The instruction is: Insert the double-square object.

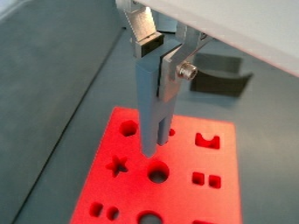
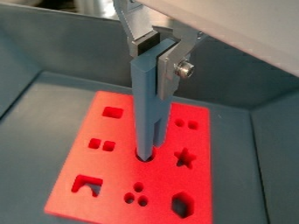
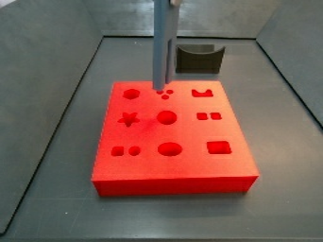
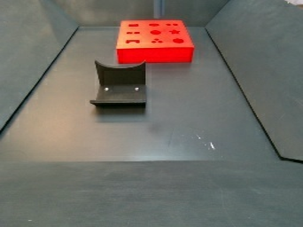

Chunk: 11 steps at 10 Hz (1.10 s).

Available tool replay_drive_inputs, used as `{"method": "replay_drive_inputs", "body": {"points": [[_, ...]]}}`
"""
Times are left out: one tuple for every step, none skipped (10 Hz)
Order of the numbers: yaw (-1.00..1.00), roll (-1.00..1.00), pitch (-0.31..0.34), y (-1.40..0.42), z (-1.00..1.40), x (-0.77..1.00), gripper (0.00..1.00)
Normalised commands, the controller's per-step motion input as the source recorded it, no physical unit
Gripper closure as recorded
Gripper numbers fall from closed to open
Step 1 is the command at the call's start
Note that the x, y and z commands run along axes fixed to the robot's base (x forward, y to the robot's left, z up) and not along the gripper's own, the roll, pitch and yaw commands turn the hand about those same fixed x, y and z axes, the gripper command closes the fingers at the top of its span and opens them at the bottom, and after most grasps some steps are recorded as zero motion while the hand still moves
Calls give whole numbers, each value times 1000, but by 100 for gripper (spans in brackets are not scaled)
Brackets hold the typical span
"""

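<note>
Nearest the wrist cameras is the gripper (image 1: 160, 54), its silver fingers (image 1: 143, 31) clamped on the upper end of the double-square object (image 1: 156, 105), a slim grey-blue bar that hangs upright over the red board (image 1: 128, 197). In both wrist views the bar's lower tip hovers above the board near the middle, and in a wrist view (image 2: 145, 156) it seems to hang over a dark opening, though the bar itself hides which hole that is. A side view shows the bar (image 3: 163, 47) coming down at the board's (image 3: 177, 184) far edge, beside the three small round holes (image 3: 164, 94). The matching pair of square holes (image 3: 210, 116) lies apart from there, toward the right of the board in that view, and looks empty. So I judge the pick-up done and the bar carried to the board, but the insertion unfinished: the tip probably has to be brought over the two squares, with the prongs turned to match, and pressed down. The floor is a dark grey, matt sheet with low grey walls around it, bare apart from the board and the dark fixture (image 4: 119, 86), which stands well apart from the board (image 4: 154, 43) in the other side view; the gripper is out of frame there.
</note>
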Motion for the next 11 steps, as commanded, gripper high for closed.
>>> {"method": "replay_drive_inputs", "body": {"points": [[-614, 47, -1, -140, -217, 551, 100], [-611, 51, 0, -143, -226, 551, 100], [-637, 51, 0, -137, -226, 523, 100], [-586, 53, 0, -149, -223, 580, 100], [-457, 54, 0, -174, -231, 711, 100], [-414, 54, 0, -183, -231, 757, 100], [-391, 53, 0, -183, -231, 780, 100], [-386, 53, 0, -183, -231, 786, 100], [-366, 50, 0, -186, -229, 809, 100], [-434, 50, 0, -177, -226, 737, 100], [-763, 40, 0, -111, -203, 369, 100]]}}
